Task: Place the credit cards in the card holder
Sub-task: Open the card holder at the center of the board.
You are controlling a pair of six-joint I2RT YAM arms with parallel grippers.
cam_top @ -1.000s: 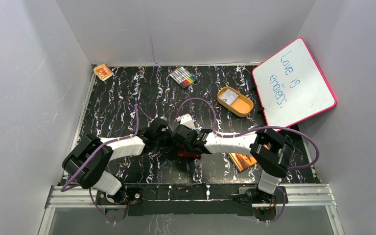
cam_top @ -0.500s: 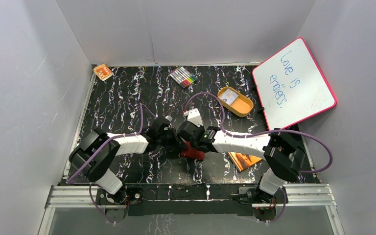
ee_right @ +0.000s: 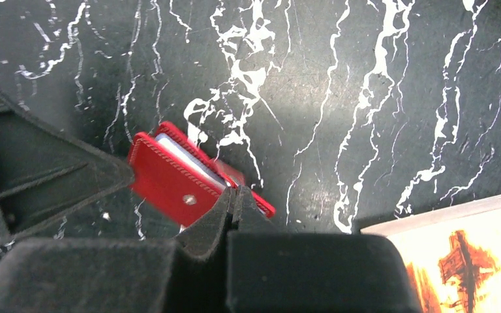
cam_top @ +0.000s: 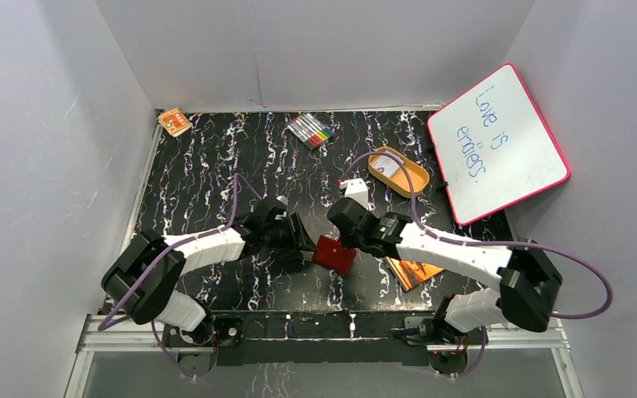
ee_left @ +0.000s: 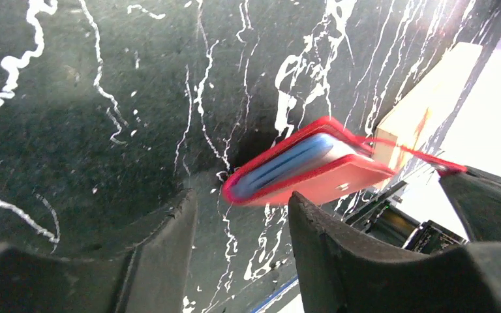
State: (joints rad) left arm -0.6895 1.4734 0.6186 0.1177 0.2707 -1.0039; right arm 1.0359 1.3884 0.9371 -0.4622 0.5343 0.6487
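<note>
Your board point(cam_top: 498, 141) is reading "Love is endless", the booklet point(ee_right: 463, 261) "The Adventures". Your left fingers point(ee_left: 339, 248) are standing spread before the wallet point(ee_left: 326, 179) on the desk point(cam_top: 216, 174). Your right fingers point(ee_right: 209, 228), pressed together, are pinching its flap, with cards point(ee_left: 280, 166) inside.

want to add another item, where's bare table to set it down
Widest bare stretch: far left half, bordered by the orange packet, marker pack and left gripper. Crowded near centre front: card holder, right gripper gripping it, orange booklet; tray and whiteboard fill the far right.
</note>
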